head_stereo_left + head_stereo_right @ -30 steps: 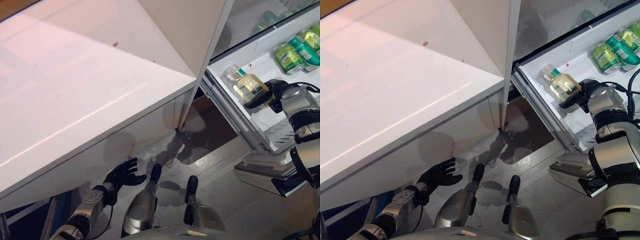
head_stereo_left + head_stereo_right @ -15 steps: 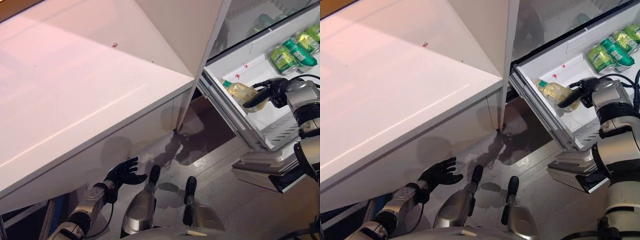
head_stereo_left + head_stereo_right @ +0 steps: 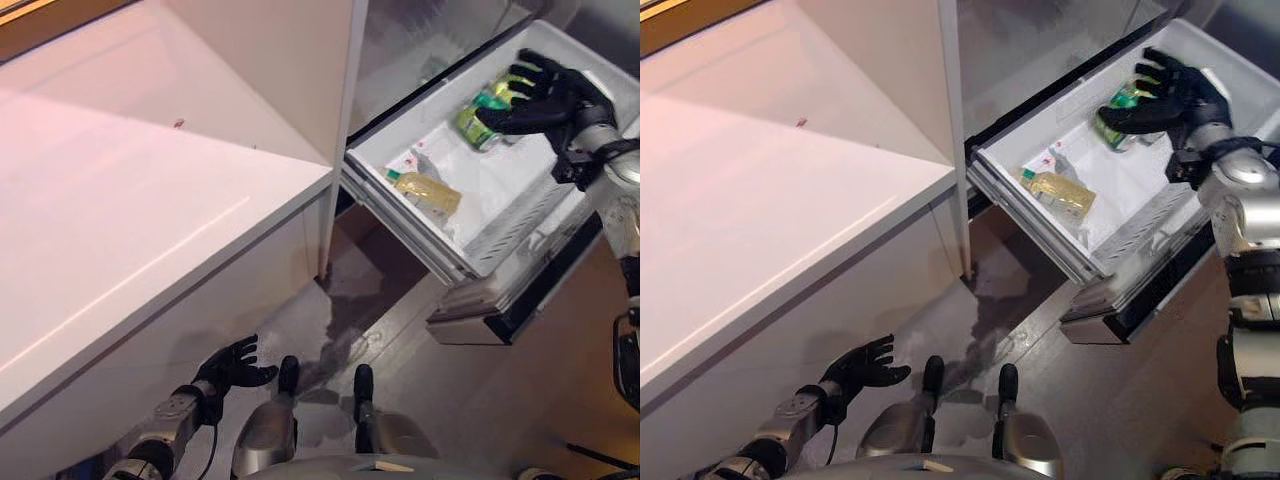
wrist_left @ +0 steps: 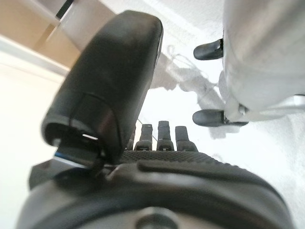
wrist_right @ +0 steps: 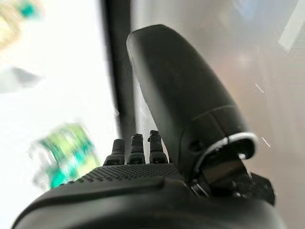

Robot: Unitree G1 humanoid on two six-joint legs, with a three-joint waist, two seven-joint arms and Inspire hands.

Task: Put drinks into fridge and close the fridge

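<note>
A yellow drink bottle point(image 3: 425, 190) lies on its side in the white fridge compartment point(image 3: 510, 215), near its left end. Green cans point(image 3: 482, 108) lie at the compartment's far end; they also show in the right wrist view point(image 5: 64, 152). My right hand point(image 3: 545, 92) is open with fingers spread, holds nothing, and hovers over the green cans, well apart from the bottle. My left hand point(image 3: 232, 365) hangs low near the floor, open and empty.
A large white counter point(image 3: 130, 220) fills the left side, and its corner stands close to the compartment's left end. The fridge's dark-edged front point(image 3: 520, 305) juts out at the lower right. Grey floor point(image 3: 400, 330) lies between the counter and the fridge.
My right hand has let go of the yellow bottle, which now lies on its side. The hand has moved away to above the green cans. The camera has shifted.
</note>
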